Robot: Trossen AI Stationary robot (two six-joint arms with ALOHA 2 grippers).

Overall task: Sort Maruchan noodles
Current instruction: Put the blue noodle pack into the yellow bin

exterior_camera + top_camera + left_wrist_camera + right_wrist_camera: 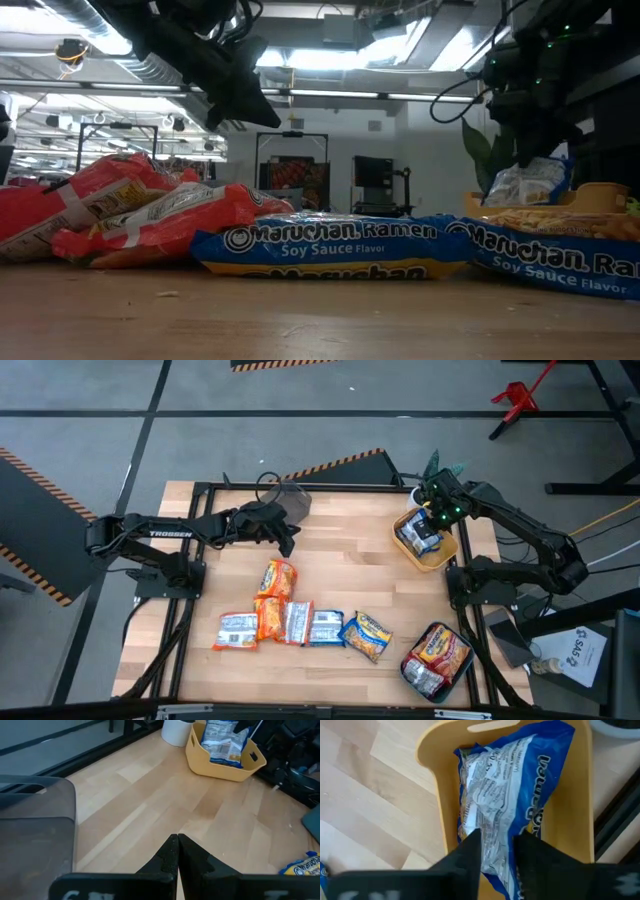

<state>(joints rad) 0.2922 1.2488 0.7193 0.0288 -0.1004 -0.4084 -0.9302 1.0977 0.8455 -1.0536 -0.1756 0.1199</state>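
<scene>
The right gripper [496,851] opens over the blue Maruchan packet [505,800], long axis along the yellow bin [432,750] directly below.

Bright ceiling lights [300,55] glare in the low view's upper frame; the near table edge [320,330] is blurred, shadows soft.

Showing two black jointed arms, left arm [150,532] bearing white TROSSEN lettering, right arm [520,525] glowing green lights near wrist, trailing dark cables; fingers [170,857] matte black, wedge-shaped.
</scene>
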